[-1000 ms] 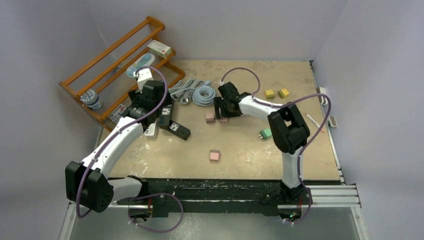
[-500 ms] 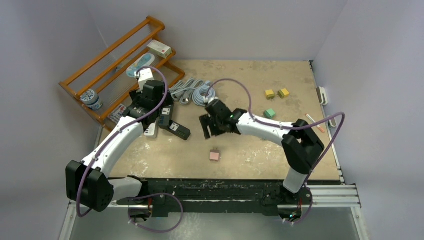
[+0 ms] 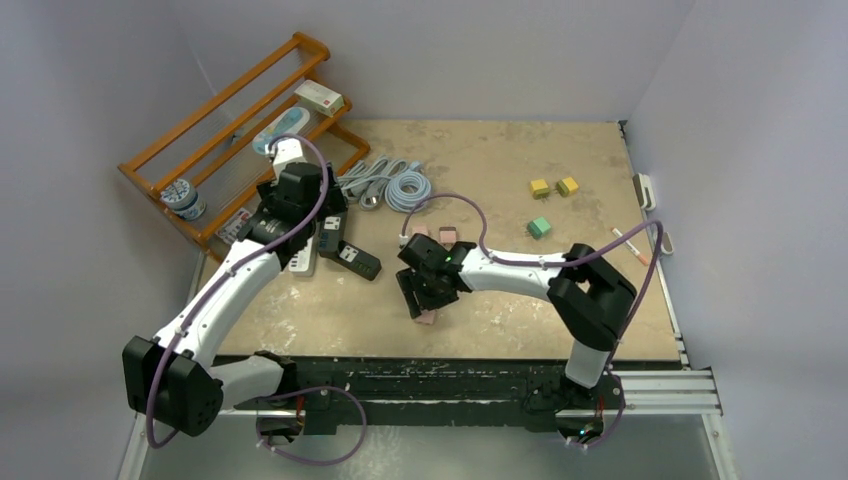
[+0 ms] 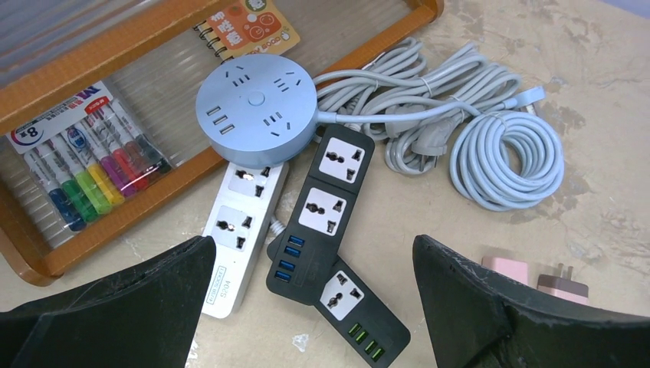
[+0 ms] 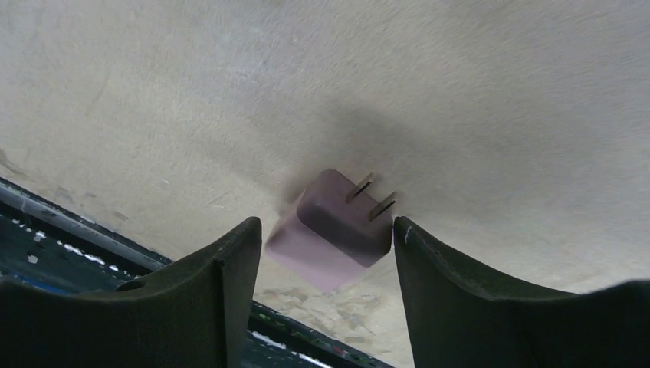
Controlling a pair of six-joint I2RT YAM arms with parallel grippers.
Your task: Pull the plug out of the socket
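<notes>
A pink plug (image 5: 337, 218) lies loose on the table close to its front edge, prongs pointing up and away. My right gripper (image 5: 326, 226) is down around it, one finger on each side. A gap shows on the left and the right finger is at the plug's corner. From above, the right gripper (image 3: 425, 298) hides most of this plug (image 3: 427, 318). My left gripper (image 4: 313, 245) hangs wide open above two crossed black socket strips (image 4: 329, 203), a white strip (image 4: 241, 230) and a round blue socket (image 4: 255, 103). No socket there has a plug in it.
A wooden rack (image 3: 230, 130) with markers and boxes stands at the back left. Coiled grey cables (image 3: 395, 185) lie behind the strips. Two more pink plugs (image 3: 433, 234), a green plug (image 3: 539, 228) and yellow plugs (image 3: 553, 187) are scattered mid-table. The table's front edge is just beyond the right gripper.
My right arm has swung from the middle of the table towards the front edge and is now low over the lone pink plug, its jaws narrowing. The left arm has barely moved.
</notes>
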